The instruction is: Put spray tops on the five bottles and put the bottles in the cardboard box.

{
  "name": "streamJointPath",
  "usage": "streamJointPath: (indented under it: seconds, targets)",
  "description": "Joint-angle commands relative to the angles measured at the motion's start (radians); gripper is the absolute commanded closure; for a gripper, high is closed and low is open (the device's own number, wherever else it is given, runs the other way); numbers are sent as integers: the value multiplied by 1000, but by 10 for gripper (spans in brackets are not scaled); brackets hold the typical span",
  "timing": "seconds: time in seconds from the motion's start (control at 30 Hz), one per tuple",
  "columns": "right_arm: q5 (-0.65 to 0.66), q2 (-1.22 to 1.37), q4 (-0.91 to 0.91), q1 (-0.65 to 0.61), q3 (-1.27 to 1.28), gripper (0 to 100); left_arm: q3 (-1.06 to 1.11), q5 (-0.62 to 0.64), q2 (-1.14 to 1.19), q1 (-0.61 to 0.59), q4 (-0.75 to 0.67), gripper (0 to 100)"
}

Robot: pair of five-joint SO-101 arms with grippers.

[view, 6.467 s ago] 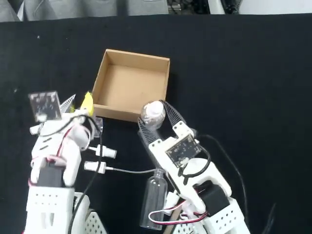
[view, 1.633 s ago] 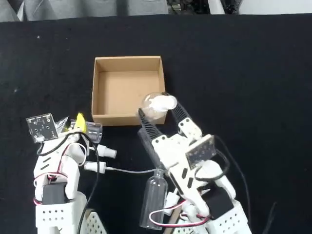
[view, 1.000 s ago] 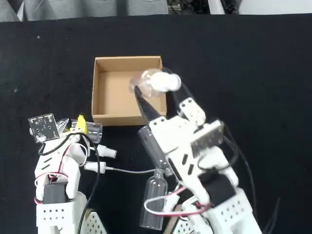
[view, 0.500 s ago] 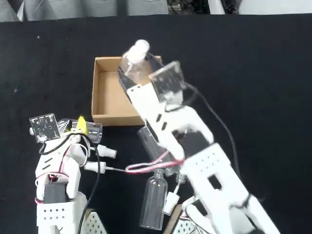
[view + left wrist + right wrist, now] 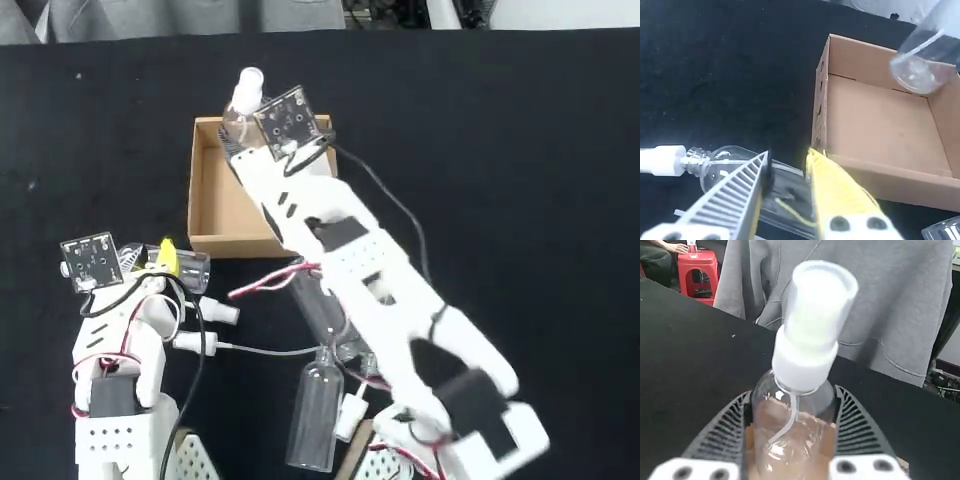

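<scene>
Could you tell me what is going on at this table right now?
The right gripper is shut on a clear bottle with its spray top fitted, holding it over the far side of the cardboard box. The left gripper sits at a second capped bottle lying on the table beside the box. An uncapped bottle and loose spray tops lie between the arms.

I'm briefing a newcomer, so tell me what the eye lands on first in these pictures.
The right hand holds a capped bottle over the far side of the cardboard box, its long white arm stretched across the black table. By the box's near corner, the left hand sits just over a second bottle lying on the table.
</scene>
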Motion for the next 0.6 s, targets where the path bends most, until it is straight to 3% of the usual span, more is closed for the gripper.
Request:
streamJointPath:
  seconds: [0.0,0.57]
  targets:
    - [-9,73,-78,-29,-122,934,-13,-18,-8,-15,-21,884]
    - [-9,578,-81,-31,-519,934,-15,-18,-8,-31,-23,884]
